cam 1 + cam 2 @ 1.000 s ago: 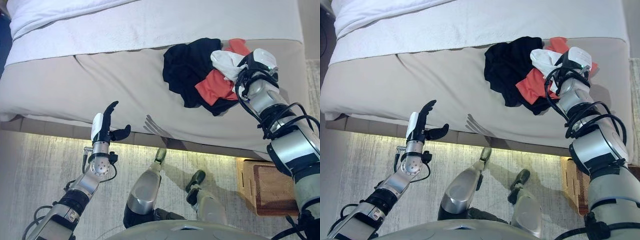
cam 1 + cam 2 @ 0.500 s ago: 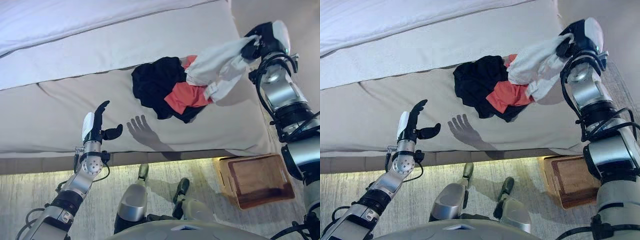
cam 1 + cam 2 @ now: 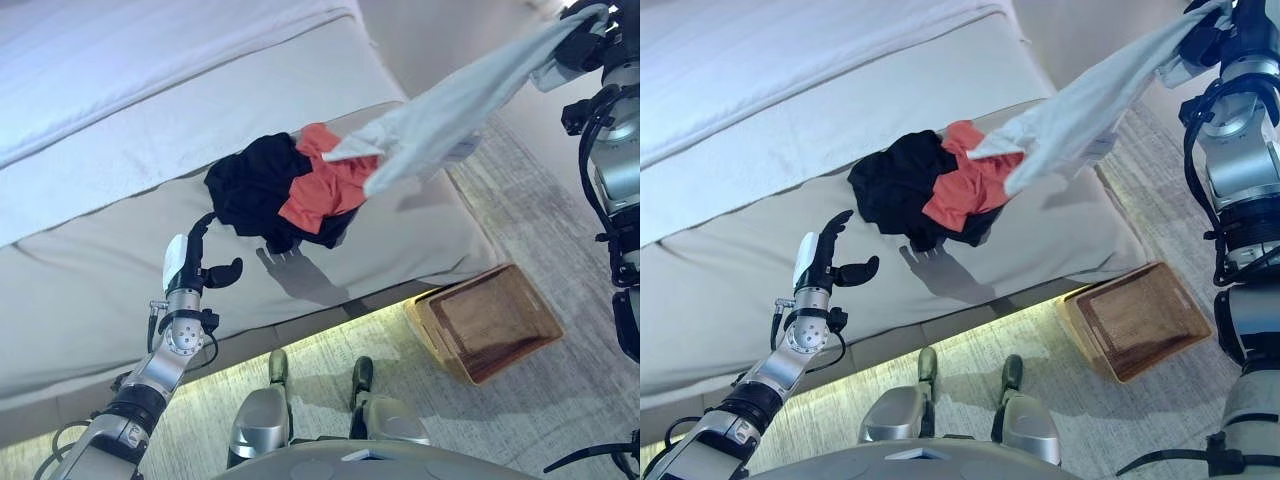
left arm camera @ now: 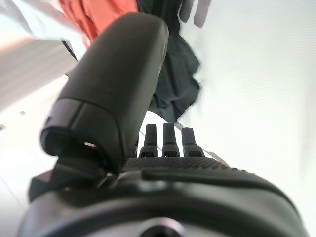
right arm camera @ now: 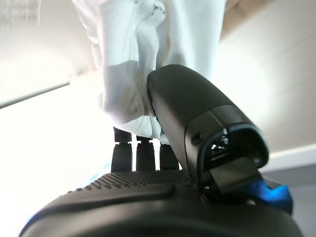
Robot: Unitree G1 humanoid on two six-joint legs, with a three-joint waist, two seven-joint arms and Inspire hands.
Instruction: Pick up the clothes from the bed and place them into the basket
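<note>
White garment (image 3: 450, 110): pinched between thumb and fingers of the right hand (image 3: 1215, 30), raised high, trailing down to the bed's corner. Black garment (image 3: 245, 185) and red garment (image 3: 320, 190): heaped together on the bed (image 3: 120, 230) near its edge. Basket (image 3: 490, 322): brown, on the floor beside the bed's corner. Left hand (image 3: 195, 262): fingers released, holding nothing, hovering over the bed just beside the black garment.

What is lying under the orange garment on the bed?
A black garment lies under the orange garment, spreading out on the bed. Whatever lies deeper in the pile is covered.
</note>
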